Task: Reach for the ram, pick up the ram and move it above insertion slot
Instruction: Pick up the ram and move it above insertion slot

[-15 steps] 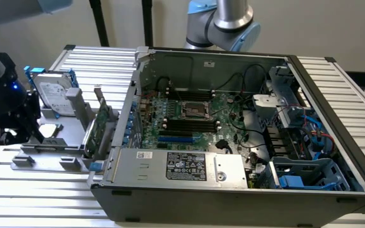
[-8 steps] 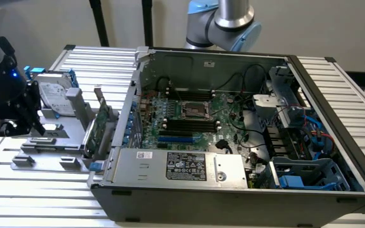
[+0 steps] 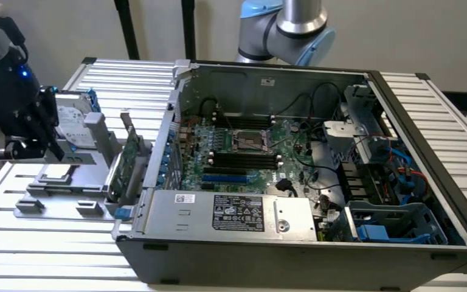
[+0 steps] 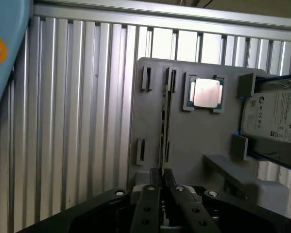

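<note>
Ram (image 4: 162,121) stands on edge in the tray (image 4: 198,145), at the exterior view's left of the case (image 3: 315,267); gripper (image 4: 161,174) hangs near the hard drive, and I cannot tell its grip state. Off-centre closing could tilt it.

The arm (image 3: 298,18) is a silver tube with pale blue joint caps (image 3: 258,11). Its wrist end is grey above, black below, with a small blue light (image 3: 24,73) and a black cable (image 3: 11,29). The gripper (image 4: 161,172) is black, angular, studded with silver screw heads (image 4: 118,192).
</note>
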{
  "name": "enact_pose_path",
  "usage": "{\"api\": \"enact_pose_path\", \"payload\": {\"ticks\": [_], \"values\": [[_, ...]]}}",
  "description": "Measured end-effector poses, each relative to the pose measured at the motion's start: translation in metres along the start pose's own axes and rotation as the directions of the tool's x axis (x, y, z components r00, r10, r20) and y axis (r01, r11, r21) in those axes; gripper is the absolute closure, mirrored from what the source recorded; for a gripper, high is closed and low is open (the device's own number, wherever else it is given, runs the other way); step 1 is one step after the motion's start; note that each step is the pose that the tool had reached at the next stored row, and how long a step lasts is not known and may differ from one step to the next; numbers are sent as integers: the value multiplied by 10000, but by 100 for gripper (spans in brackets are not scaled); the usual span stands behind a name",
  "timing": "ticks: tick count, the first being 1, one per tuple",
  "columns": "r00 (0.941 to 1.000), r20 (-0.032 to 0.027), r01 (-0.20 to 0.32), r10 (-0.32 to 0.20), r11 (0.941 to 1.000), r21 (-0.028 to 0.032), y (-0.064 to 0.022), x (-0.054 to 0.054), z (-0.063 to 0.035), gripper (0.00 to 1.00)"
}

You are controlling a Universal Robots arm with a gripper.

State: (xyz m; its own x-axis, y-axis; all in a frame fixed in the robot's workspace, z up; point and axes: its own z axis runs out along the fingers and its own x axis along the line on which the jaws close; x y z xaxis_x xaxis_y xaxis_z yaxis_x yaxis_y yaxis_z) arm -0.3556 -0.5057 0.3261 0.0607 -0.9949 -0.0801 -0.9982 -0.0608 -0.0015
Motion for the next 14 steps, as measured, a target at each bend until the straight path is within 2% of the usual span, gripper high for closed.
{"api": "enact_pose_path", "payload": {"ticks": [8,14], "values": [[10000,60,38,-38,10000,1,-244,-10,-297,86],[9999,94,42,-42,10000,2,-431,-14,-432,86]]}}
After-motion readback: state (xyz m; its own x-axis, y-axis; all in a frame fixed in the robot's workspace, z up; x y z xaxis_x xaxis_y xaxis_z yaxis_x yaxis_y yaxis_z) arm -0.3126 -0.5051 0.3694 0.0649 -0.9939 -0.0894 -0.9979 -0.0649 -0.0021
